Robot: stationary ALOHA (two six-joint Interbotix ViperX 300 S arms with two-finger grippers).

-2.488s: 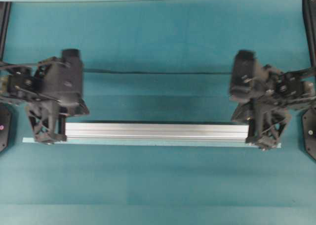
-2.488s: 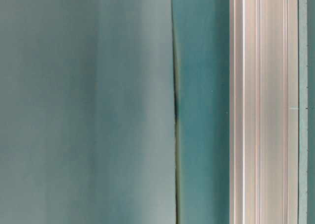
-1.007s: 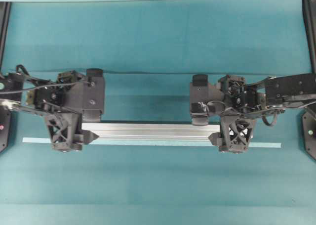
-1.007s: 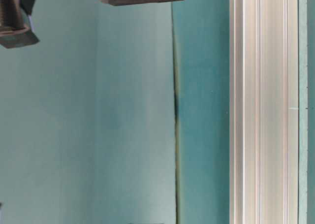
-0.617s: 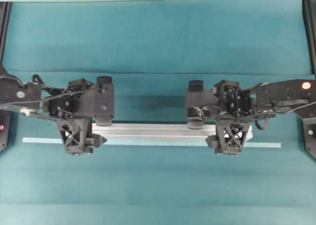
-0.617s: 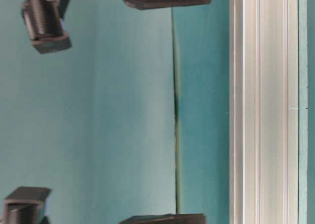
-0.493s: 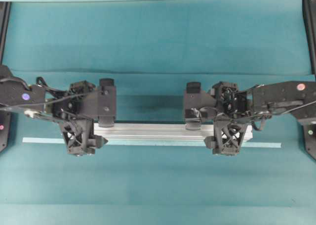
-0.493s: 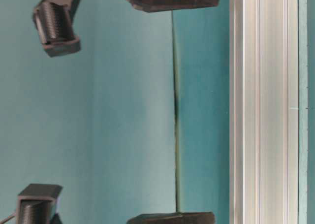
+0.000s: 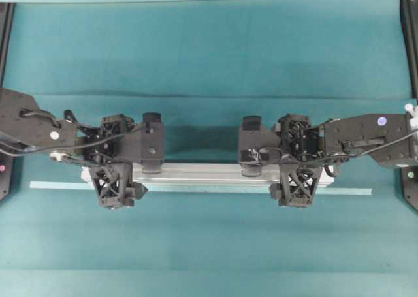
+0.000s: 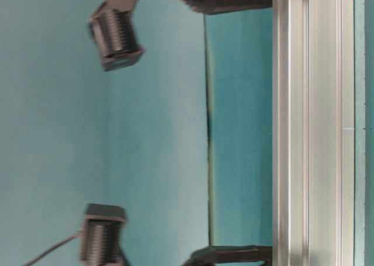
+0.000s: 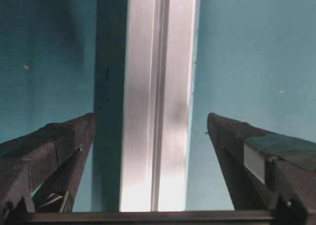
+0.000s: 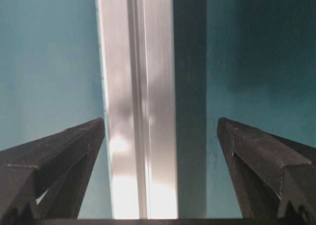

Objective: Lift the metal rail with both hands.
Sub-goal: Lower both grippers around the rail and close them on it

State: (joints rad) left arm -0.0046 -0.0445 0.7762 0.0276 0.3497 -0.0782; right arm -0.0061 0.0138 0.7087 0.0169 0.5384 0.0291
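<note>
The rail (image 9: 209, 173) lies flat on the teal surface (image 9: 209, 49), running left to right across the middle of the overhead view, with a thin pale tape strip (image 9: 59, 185) just beside its near edge. Over its left part sits the left end effector (image 9: 124, 173), fingers spread wide. In the left wrist view the rail (image 11: 158, 101) runs straight up the gap, one dark finger (image 11: 54, 146) on either side and neither touching metal. Same story at the other end: the right end effector (image 9: 279, 174) straddles the rail (image 12: 140, 106), spread just as wide, with clear teal between each finger (image 12: 261, 156) and the bar. From table level the rail (image 10: 312, 125) rests on the surface, not yet lifted.

So this looks like the lining-up step before the squeeze. To do it well, both end effectors should settle low enough for the pads to meet the grooved side walls, not the top corners. The right one sits a touch off-centre, so one finger may land first and nudge the bar. Close both together, then raise both at one pace, or the bar tips and slips.
</note>
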